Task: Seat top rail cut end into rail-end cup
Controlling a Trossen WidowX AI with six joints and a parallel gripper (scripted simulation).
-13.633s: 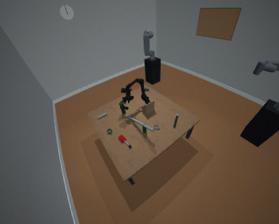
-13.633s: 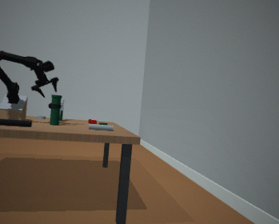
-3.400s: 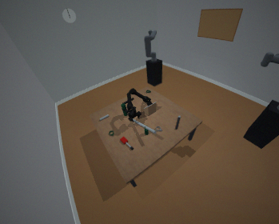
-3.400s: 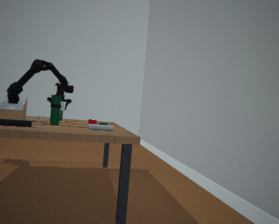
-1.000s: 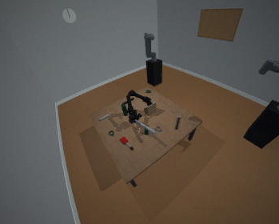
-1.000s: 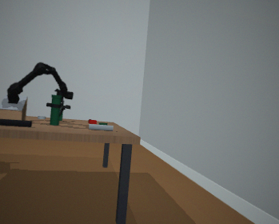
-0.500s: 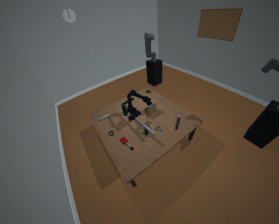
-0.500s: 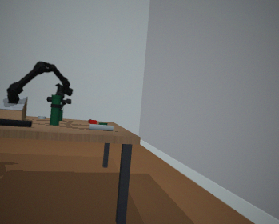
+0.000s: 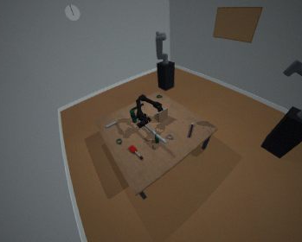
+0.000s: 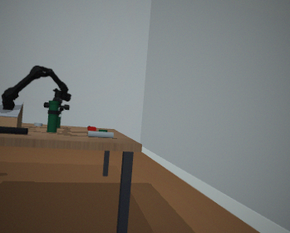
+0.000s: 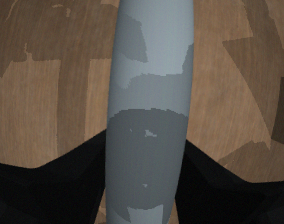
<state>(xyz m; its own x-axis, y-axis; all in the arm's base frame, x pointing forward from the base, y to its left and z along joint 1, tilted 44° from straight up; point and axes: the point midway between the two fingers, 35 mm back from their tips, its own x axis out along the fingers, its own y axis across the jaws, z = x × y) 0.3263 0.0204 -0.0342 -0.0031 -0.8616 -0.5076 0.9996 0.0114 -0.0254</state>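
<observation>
The pale grey rail (image 9: 156, 133) (image 11: 150, 95) runs over the small green post (image 9: 157, 139). My gripper (image 9: 144, 124) (image 11: 142, 135) is shut on the rail, one dark finger on each side of it in the wrist view. The big green post (image 9: 132, 114) (image 10: 52, 121) stands upright beside the gripper, with a dark band (image 10: 53, 111) around its upper part. The rail's cut end and the rail-end cup are hidden or too small to make out, so I cannot tell whether the end is in the cup. The loop cap is too small to make out.
A red tool (image 9: 132, 149) (image 10: 91, 128) lies near a green ring (image 9: 118, 141). A pale short tube (image 9: 112, 124) (image 10: 100, 134) lies beyond the big post. A grey ring (image 9: 170, 136) and a dark rod (image 9: 190, 130) (image 10: 8, 130) also lie on the table. The arm stands on a box (image 9: 162, 115) (image 10: 7, 121).
</observation>
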